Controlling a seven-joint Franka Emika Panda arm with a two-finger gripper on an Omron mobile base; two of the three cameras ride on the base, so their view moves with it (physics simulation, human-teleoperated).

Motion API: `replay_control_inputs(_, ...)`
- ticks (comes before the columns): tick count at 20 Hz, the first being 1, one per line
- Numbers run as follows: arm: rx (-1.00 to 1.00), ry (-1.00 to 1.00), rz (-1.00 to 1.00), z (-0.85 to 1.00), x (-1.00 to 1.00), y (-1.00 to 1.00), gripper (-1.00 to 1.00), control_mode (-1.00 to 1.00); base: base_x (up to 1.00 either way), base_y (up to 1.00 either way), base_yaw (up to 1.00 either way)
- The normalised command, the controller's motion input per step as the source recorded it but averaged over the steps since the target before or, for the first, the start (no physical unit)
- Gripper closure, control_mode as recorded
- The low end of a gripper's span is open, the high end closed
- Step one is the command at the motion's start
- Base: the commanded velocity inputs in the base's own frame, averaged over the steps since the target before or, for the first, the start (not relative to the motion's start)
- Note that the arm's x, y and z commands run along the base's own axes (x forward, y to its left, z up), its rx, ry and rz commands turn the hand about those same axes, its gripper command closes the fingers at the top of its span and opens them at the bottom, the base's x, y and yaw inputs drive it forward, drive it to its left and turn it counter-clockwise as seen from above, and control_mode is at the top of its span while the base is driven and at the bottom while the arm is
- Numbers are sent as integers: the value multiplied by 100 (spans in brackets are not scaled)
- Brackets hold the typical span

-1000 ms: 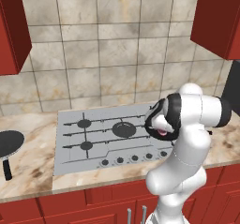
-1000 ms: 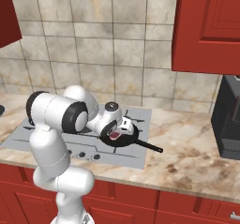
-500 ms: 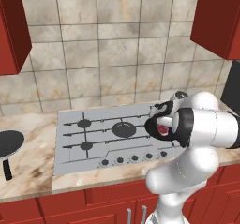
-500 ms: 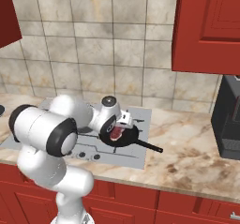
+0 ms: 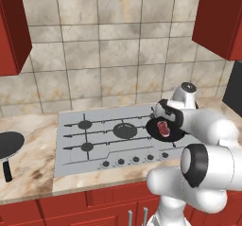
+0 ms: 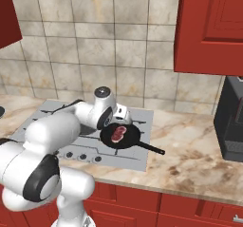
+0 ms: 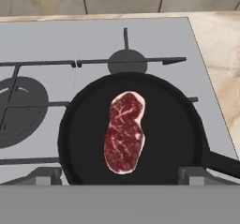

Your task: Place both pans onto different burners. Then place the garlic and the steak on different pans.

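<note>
Hand view: steak (image 7: 124,131) in pan (image 7: 173,124), jaws apart.

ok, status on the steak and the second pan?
Pincer open, above the pan. Steak lies flat in right-side pan on cooktop. Second pan on counter, left of cooktop, not on a burner. Nothing in the way.

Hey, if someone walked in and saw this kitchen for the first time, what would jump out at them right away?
The red steak lying flat in the middle of a black pan on the cooktop's right side draws the eye first. The open gripper hangs just above it, holding nothing. Far off on the left end of the marble counter, a second black pan sits away from the burners.
</note>
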Motion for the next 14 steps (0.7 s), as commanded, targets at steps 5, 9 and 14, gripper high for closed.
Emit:
replay_control_inputs(5, -2, 14, 0, 30, -42, 22, -100, -100, 0, 0, 0)
replay_control_inputs(9, 0, 8, 0, 5, -54, 1, -100, -100, 0, 0, 0)
replay_control_inputs(14, 0, 1, 0, 0, -38, 0, -100, -100, 0, 0, 0)
